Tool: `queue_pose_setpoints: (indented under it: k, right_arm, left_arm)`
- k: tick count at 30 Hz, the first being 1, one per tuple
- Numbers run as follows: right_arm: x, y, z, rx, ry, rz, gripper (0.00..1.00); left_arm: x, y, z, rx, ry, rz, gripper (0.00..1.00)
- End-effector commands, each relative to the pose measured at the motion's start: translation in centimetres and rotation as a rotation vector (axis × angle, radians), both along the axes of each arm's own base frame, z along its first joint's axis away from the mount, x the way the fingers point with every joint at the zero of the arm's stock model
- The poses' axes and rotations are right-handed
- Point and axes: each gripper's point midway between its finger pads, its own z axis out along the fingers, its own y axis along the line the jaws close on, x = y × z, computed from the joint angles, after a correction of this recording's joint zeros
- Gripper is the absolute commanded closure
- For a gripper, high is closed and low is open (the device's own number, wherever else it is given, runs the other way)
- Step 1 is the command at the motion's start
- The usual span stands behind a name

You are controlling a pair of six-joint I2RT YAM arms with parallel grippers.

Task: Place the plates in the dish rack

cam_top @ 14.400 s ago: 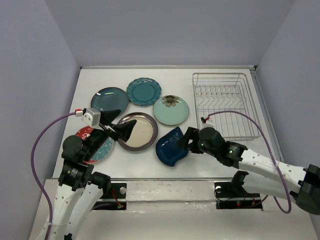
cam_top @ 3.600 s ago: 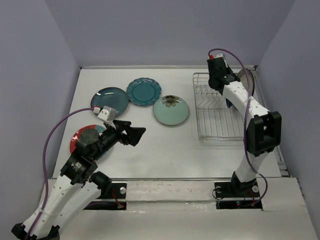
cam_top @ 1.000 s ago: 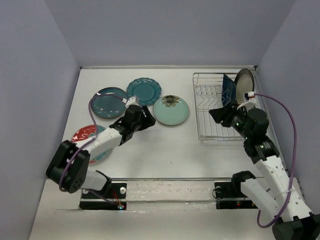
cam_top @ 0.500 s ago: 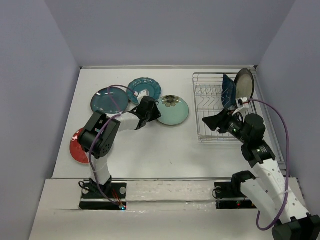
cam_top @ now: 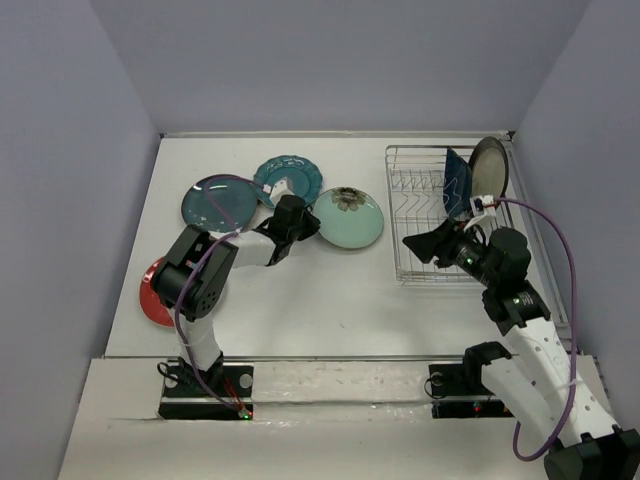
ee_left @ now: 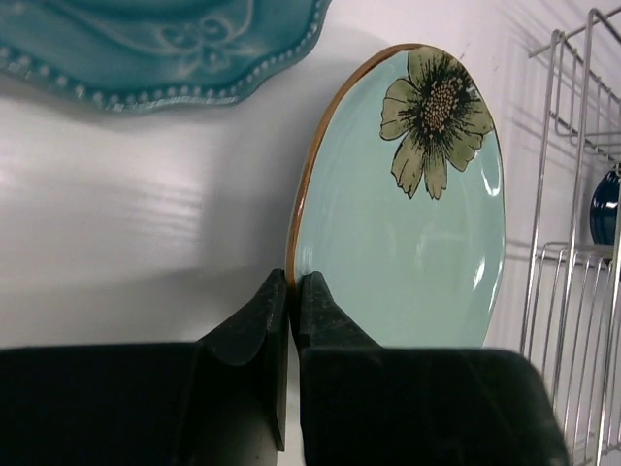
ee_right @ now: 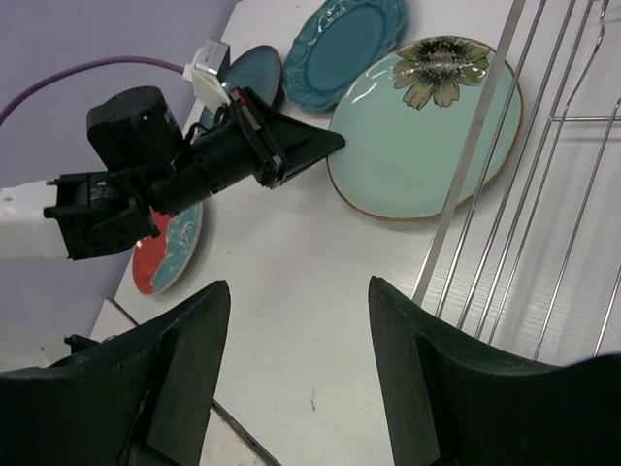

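Mint plate (ee_left: 408, 223) is nudged right, its left rim now pinched by the left claw (ee_left: 289, 291). Right claw (ee_right: 291, 388) is held wide, empty. Racking is judged next.

We see glossy glazed ceramic on the mint plate (ee_left: 412, 252), shiny metal wire on the rack (cam_top: 425, 225), matt black plastic on the left gripper (ee_left: 294, 283), a smooth white table (cam_top: 320, 310)

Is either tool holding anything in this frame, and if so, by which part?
The left tool pinches the mint flower plate by its brown rim, on the side nearest that arm. The right tool is open and holds nothing.
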Motion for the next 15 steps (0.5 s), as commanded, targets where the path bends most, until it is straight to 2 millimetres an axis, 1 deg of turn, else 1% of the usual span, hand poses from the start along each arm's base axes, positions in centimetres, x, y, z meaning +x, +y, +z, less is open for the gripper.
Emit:
queue_pose_setpoints:
  k: [1,2,3,4,5,6,8,9,10,11,12,13,14,15]
  right_arm:
    - [-0.2,0.7,1.4,0.024,-0.052,0.046,0.35]
    - [-0.2,1.0,1.3,0.028,-0.046,0.07,0.33]
    - [-0.3,1.3,1.1,0.03,-0.039,0.09,0.33]
    - [-0.3,1.6,1.1,0.036,-0.034,0.107,0.32]
    - [-0.2,2.1,1.0,0.045,-0.028,0.141,0.3]
    - [-0.4,2.6,1.0,0.056,-0.017,0.169,0.29]
    - [-0.4,3.4,1.2,0.067,-0.016,0.207,0.25]
    - [-0.4,4.2,0.6,0.065,0.007,0.231,0.23]
    - [-0.2,4.6,0.9,0.064,0.001,0.239,0.21]
    - [-0.2,5.1,0.7,0.061,0.01,0.25,0.2]
    - [-0.2,5.7,0.5,0.057,0.016,0.26,0.19]
    - [-0.2,6.9,0.1,0.042,0.029,0.277,0.18]
    - [-0.1,7.4,-0.5,0.03,0.043,0.279,0.17]
    - [-0.1,7.9,-0.9,0.018,0.051,0.282,0.17]
  left_arm:
    - [-3.0,2.9,-0.4,0.081,0.002,0.015,0.94]
    - [-4.2,3.7,-0.9,0.085,0.013,0.018,0.94]
    - [-4.6,3.9,-0.5,0.078,0.005,0.02,0.94]
    - [-5.5,4.5,0.4,0.058,-0.017,0.026,0.94]
    - [-5.8,4.7,1.1,0.042,-0.034,0.031,0.94]
    - [-6.6,5.2,2.2,0.016,-0.055,0.041,0.94]
    - [-7.2,5.6,3.3,-0.018,-0.081,0.051,0.94]
    - [-7.3,5.7,5.4,-0.06,-0.132,0.056,0.94]
    - [-7.9,5.9,5.4,-0.08,-0.132,0.059,0.94]
    - [-8.0,6.1,7.1,-0.115,-0.174,0.064,0.94]
    - [-8.2,6.2,7.8,-0.132,-0.19,0.067,0.94]
    - [-8.5,6.5,9.0,-0.16,-0.219,0.068,0.94]
    - [-8.7,6.5,8.8,-0.159,-0.215,0.064,0.94]
    - [-8.8,6.6,9.5,-0.171,-0.232,0.064,0.94]
